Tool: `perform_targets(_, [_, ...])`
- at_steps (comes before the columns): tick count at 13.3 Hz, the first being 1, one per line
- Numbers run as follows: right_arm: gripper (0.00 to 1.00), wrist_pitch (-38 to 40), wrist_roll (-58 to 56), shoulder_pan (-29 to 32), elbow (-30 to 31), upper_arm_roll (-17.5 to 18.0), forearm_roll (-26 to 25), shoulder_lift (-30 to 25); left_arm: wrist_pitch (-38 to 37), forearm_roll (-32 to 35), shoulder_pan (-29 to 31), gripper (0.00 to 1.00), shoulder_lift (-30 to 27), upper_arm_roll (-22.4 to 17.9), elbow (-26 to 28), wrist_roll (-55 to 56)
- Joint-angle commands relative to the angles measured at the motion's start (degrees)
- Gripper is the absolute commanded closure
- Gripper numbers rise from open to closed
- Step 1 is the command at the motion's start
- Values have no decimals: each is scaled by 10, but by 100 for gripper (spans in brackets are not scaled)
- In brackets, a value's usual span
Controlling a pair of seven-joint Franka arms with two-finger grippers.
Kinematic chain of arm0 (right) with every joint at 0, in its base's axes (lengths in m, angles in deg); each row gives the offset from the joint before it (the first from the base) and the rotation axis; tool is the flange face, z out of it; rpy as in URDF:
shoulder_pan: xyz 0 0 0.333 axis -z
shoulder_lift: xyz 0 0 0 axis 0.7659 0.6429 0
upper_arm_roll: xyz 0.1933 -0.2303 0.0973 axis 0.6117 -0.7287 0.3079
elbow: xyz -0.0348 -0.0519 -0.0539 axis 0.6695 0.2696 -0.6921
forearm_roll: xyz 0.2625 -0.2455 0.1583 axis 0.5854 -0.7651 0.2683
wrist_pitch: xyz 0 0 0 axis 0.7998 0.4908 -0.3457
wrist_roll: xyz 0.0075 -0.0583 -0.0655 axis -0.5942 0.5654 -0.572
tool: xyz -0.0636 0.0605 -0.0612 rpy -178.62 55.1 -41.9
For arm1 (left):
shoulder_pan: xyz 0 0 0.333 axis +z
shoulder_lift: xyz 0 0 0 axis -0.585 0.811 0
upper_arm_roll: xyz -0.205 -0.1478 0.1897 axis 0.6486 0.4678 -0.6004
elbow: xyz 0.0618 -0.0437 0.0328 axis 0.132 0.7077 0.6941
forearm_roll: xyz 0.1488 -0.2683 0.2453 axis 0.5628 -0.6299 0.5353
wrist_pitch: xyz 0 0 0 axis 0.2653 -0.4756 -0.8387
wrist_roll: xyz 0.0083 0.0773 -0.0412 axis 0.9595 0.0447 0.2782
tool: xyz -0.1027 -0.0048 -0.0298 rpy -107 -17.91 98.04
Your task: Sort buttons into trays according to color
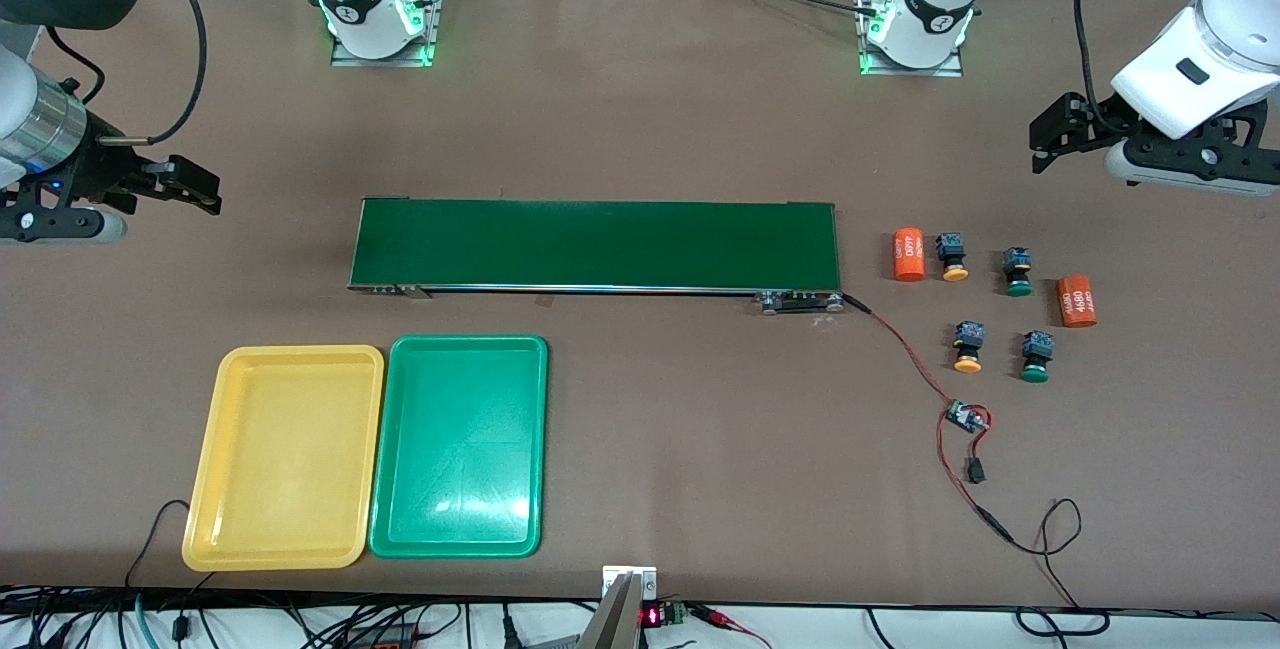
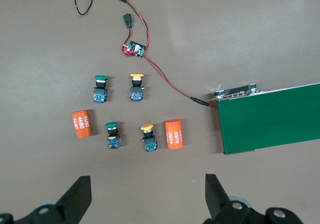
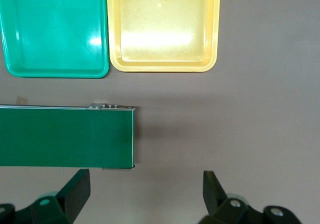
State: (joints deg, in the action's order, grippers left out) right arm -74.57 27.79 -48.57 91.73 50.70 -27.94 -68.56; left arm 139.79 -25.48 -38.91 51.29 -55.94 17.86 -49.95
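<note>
- The left tool (image 2: 147,199) is hanging over bare counter (image 1: 650,409) with jaws apart, gripping nothing; its fingertips are showing at the bottom of its wrist view.
- The right tool (image 3: 145,196) is hovering likewise, jaws spread and empty.
- Four buttons (image 1: 990,304) are sitting on the counter between two orange cylinders (image 1: 907,254) near the conveyor belt (image 1: 595,244).
- The yellow tray (image 1: 285,359) and green tray (image 1: 465,344) are lying side by side.

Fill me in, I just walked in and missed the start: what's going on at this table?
Nothing is being handled yet. Both arms wait in the air with open grippers: the left gripper over bare table at its end, the right gripper at the other end. The four buttons, two yellow-capped and two green-capped, stand with two orange cylinders off the left arm's end of the conveyor belt. The yellow tray and green tray lie side by side, both empty.
</note>
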Motion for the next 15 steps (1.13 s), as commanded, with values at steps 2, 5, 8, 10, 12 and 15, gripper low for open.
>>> perform_targets(2, [0,10,-9,2,-22,4,2,6,-16,-11,0,0,7,-2,-19,-3])
perform_targets(5, [0,10,-8,1,-39,5,1,23,-21,-11,0,0,7,-2,-20,-3])
perform_targets(8, [0,10,-8,3,-40,5,1,23,-21,-10,0,0,7,-2,-20,-3])
perform_targets(10, [0,9,-8,2,-40,5,1,23,-23,-11,0,0,7,-3,-20,-3])
perform_targets(12, [0,10,-8,0,-43,5,1,23,-31,-10,0,0,6,-1,-21,-2])
perform_targets(15, [0,10,-9,2,-43,5,0,23,-36,-8,0,0,9,-1,-21,-3])
